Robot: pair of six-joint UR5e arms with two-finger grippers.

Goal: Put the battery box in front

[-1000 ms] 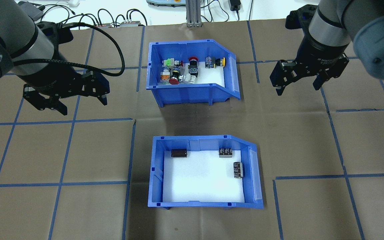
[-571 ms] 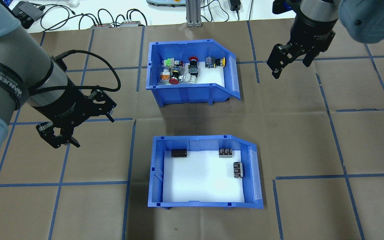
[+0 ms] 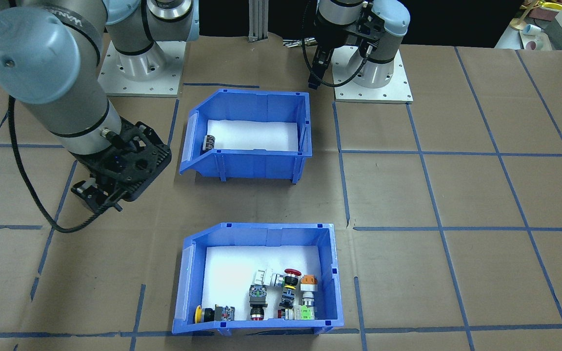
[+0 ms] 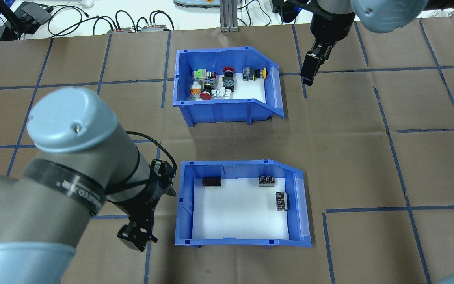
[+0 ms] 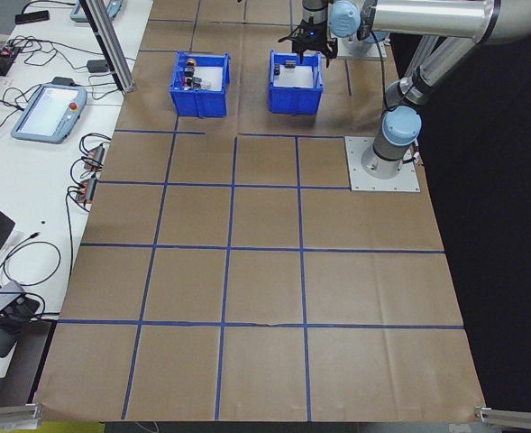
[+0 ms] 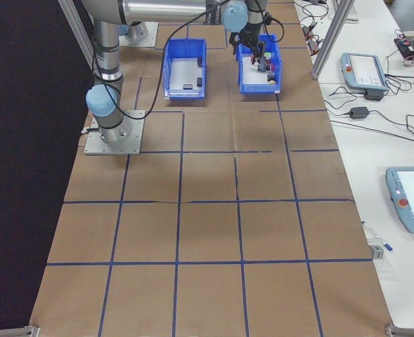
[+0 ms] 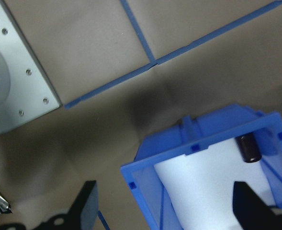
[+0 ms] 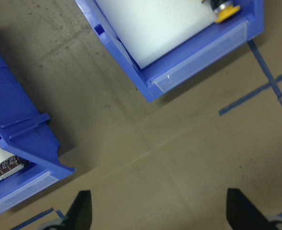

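The battery box (image 4: 242,203) sits on the brown-papered bench (image 4: 369,165) in the row nearer the robot, its sloped front facing the robot's right. Its white foam liner (image 4: 239,213) carries three dark cells (image 4: 211,181): two along the far wall and one by the sloped front. The switch bin (image 4: 227,85) stands in the row beyond it, well apart, facing the same way, with red, yellow and orange push-buttons (image 4: 211,85) gathered along its far wall. No fingers touch either bin.

The left gripper (image 4: 138,232) hangs high just beside the battery box's back wall, off its near-left corner, apart from the plastic. In the left wrist view its fingers (image 7: 85,206) stand wide apart, one over bare paper and the other over the liner, with a box corner between them and nothing held.

The right gripper (image 4: 313,69) hovers above the bench just beside the switch bin's sloped front, toward the far edge. In the right wrist view its fingers (image 8: 81,206) are spread wide and empty over bare paper, with the switch bin's clear label strip (image 8: 203,57) above and a corner of the battery box at the left.

Blue tape lines (image 4: 392,157) grid the paper.
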